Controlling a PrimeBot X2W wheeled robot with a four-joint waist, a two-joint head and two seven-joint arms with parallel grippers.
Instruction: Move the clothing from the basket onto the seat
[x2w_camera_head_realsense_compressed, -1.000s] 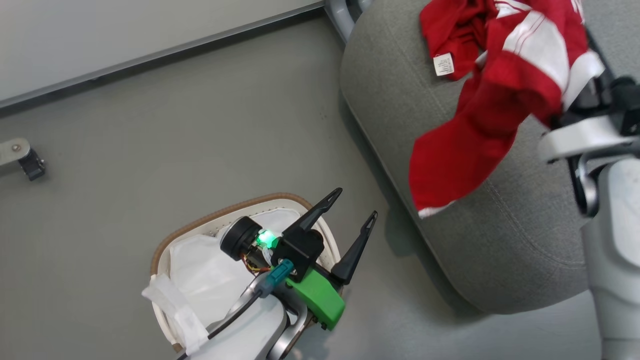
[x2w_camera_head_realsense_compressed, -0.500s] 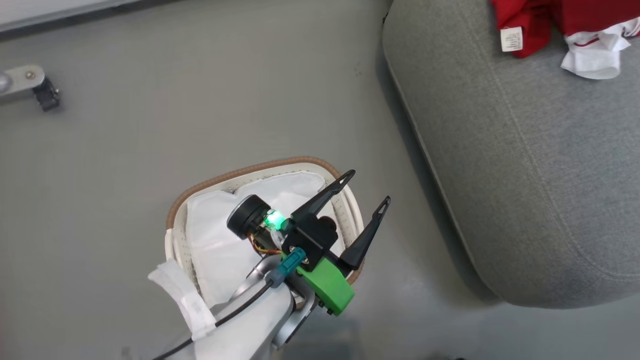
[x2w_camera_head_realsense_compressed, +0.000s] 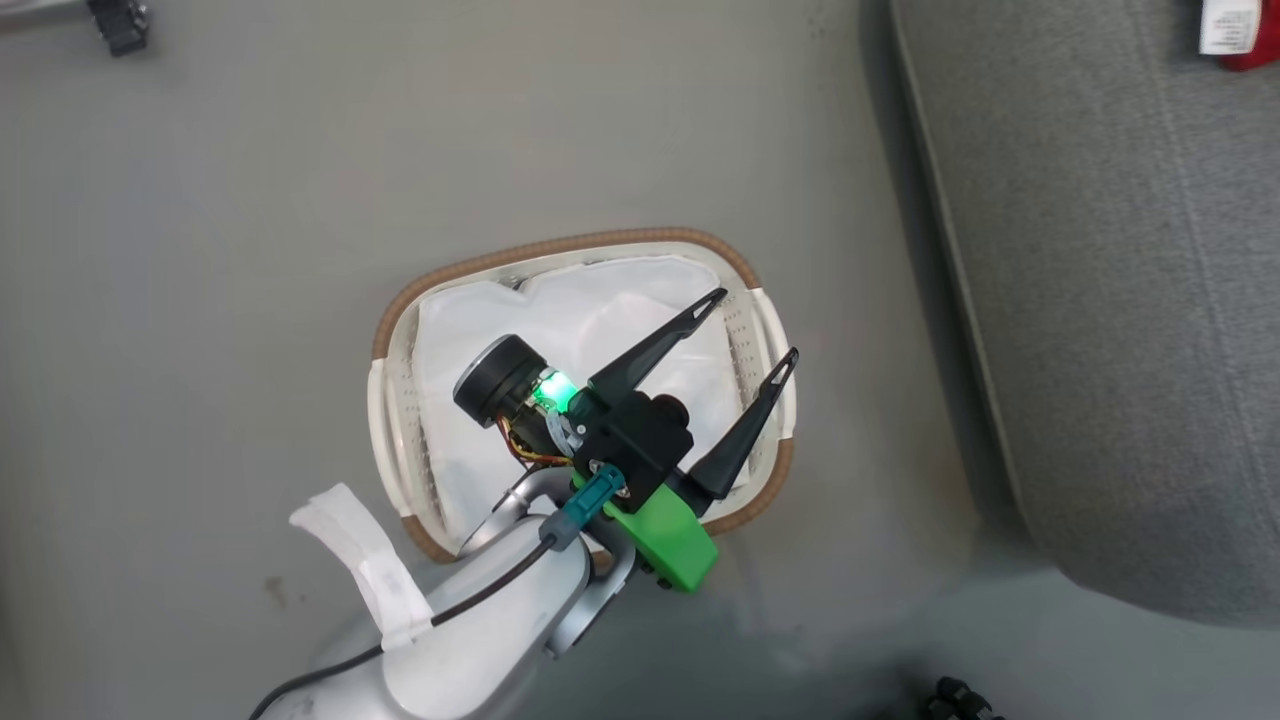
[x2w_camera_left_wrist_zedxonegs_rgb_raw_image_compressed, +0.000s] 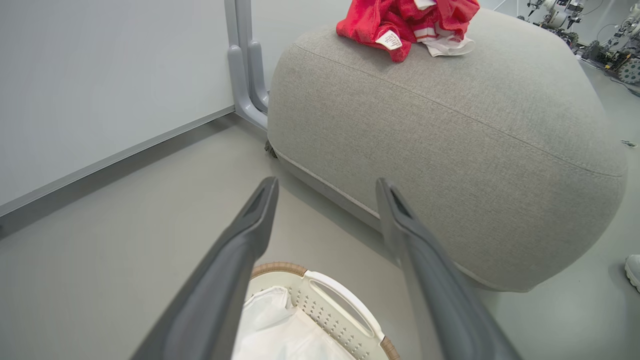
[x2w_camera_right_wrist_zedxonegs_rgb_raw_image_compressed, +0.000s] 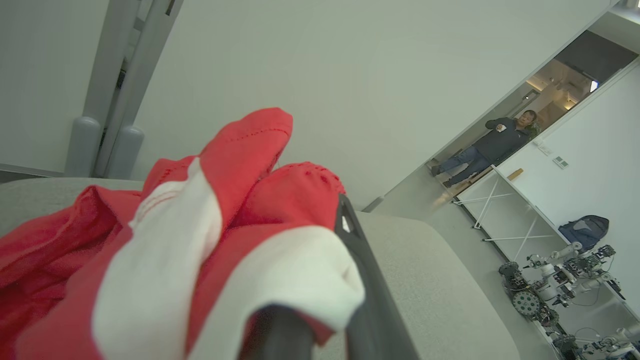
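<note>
The basket (x2w_camera_head_realsense_compressed: 385, 330) stands on the floor mid-view, and only its white liner (x2w_camera_head_realsense_compressed: 570, 320) shows inside. My left gripper (x2w_camera_head_realsense_compressed: 757, 323) hangs open above the basket's right side, nothing between its fingers; in the left wrist view my left gripper (x2w_camera_left_wrist_zedxonegs_rgb_raw_image_compressed: 326, 184) is above the basket (x2w_camera_left_wrist_zedxonegs_rgb_raw_image_compressed: 345, 305). The grey seat (x2w_camera_head_realsense_compressed: 1120, 300) rises to the right. The red and white clothing (x2w_camera_left_wrist_zedxonegs_rgb_raw_image_compressed: 405, 20) lies bunched on top of the seat (x2w_camera_left_wrist_zedxonegs_rgb_raw_image_compressed: 450, 130); its tag corner (x2w_camera_head_realsense_compressed: 1228, 25) shows at the top right. My right gripper (x2w_camera_right_wrist_zedxonegs_rgb_raw_image_compressed: 320, 215) is shut on the clothing (x2w_camera_right_wrist_zedxonegs_rgb_raw_image_compressed: 225, 240), just above the seat (x2w_camera_right_wrist_zedxonegs_rgb_raw_image_compressed: 425, 280).
A grey wall with a baseboard and a grey post (x2w_camera_left_wrist_zedxonegs_rgb_raw_image_compressed: 245, 75) stand behind the seat. A person (x2w_camera_right_wrist_zedxonegs_rgb_raw_image_compressed: 492, 145) stands in a far doorway. Other robots (x2w_camera_right_wrist_zedxonegs_rgb_raw_image_compressed: 550, 290) and a white table frame (x2w_camera_right_wrist_zedxonegs_rgb_raw_image_compressed: 500, 210) are beyond the seat. A shoe (x2w_camera_left_wrist_zedxonegs_rgb_raw_image_compressed: 632, 270) is at the floor's right edge.
The head camera has tilted down: the basket now sits mid-view and the seat's top has slid out of frame. The right arm with its garment has left the head view. My left gripper stays open.
</note>
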